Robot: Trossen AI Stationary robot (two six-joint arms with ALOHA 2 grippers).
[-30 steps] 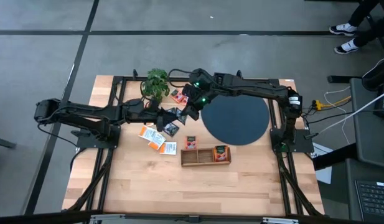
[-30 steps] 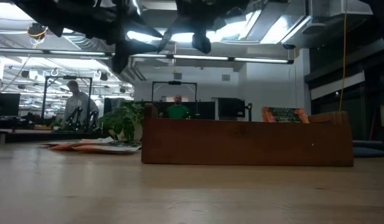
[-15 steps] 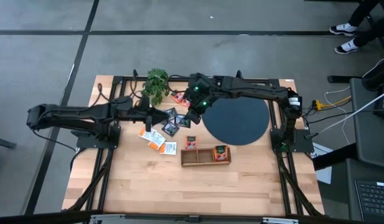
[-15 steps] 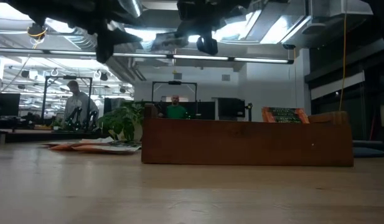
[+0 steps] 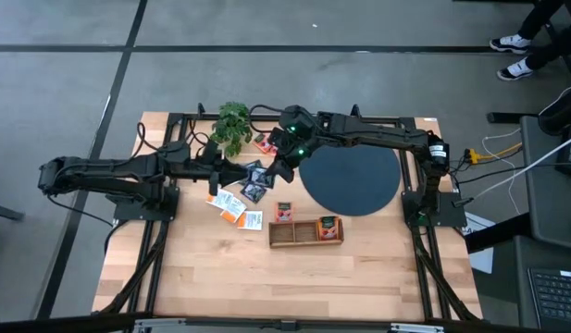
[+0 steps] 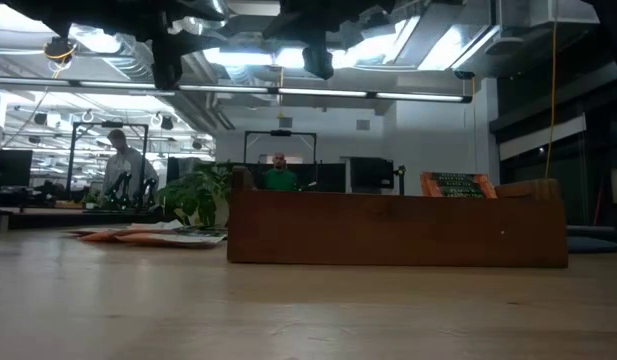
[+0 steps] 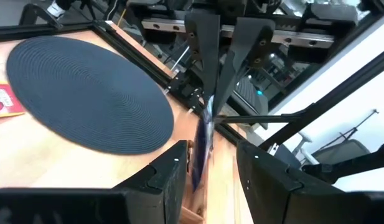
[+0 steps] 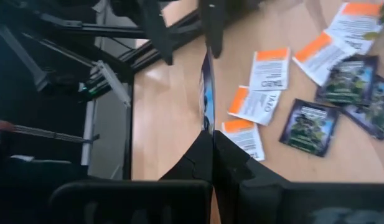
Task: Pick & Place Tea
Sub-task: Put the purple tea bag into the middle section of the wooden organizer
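Right gripper (image 8: 210,134) clamped on a dark tea packet (image 8: 206,93), held edge-on above the table just left of the black disc (image 5: 352,178). Left gripper (image 7: 207,165) facing it, fingers apart — either side of the packet. Remaining tea packets (image 5: 237,203) scattered on the wood beside the plant (image 5: 232,122).

white-and-orange tea packet (image 8: 269,68) — "TAZO" printed sideways, other packets' print too blurred to read
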